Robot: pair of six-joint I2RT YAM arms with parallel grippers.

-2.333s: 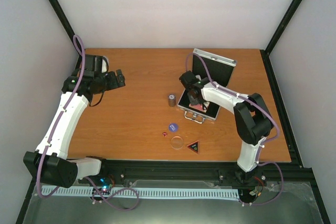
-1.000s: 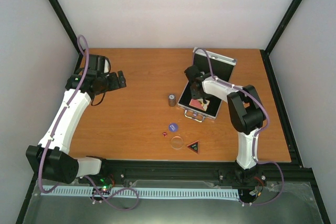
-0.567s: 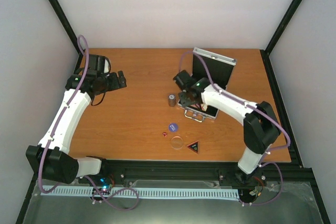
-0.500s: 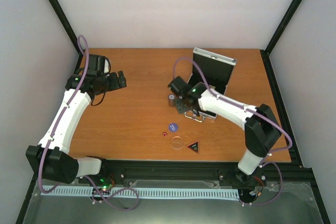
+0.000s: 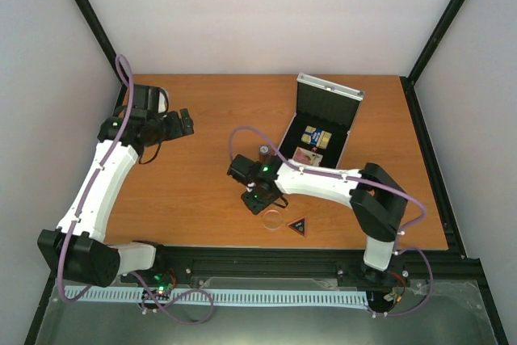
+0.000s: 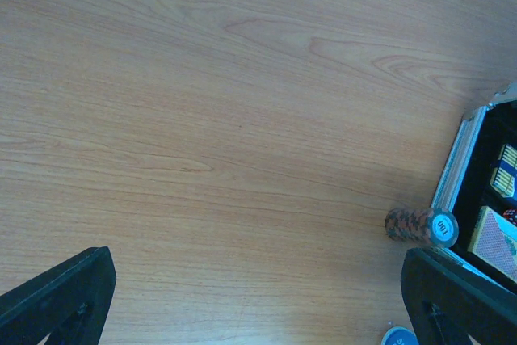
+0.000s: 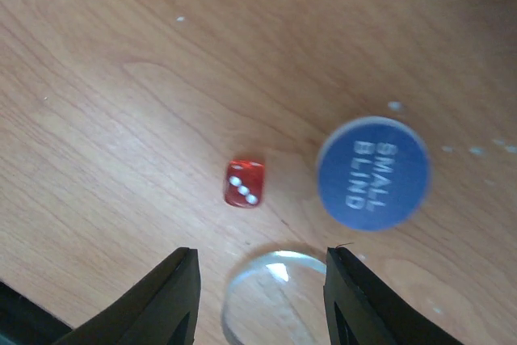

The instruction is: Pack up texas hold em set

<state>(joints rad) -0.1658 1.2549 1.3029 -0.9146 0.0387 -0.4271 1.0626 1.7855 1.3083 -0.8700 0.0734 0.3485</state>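
The silver case (image 5: 326,94) stands open at the back right, lid up, with the blue-gold deck (image 5: 317,136) and the red deck (image 5: 306,157) on its black lining. The dark cylinder (image 5: 264,151) stands just left of the case. My right gripper (image 5: 257,197) is open and empty, low over the table. In its wrist view the jaws (image 7: 262,260) straddle the clear disc (image 7: 275,300), with the red die (image 7: 244,183) and the blue "SMALL BLIND" chip (image 7: 372,173) just beyond. The black triangle (image 5: 298,226) lies near the front. My left gripper (image 5: 182,123) is open and empty at the far left.
The left wrist view shows bare wood, the cylinder (image 6: 420,225), the case's metal edge (image 6: 464,151) and the blue chip's rim (image 6: 400,337) at the right. The black frame rail (image 5: 266,258) runs along the table's near edge.
My right gripper has left the case and swung left and toward the near edge, down over the die, chip and disc. Both decks now show in the case. The left arm has not moved.
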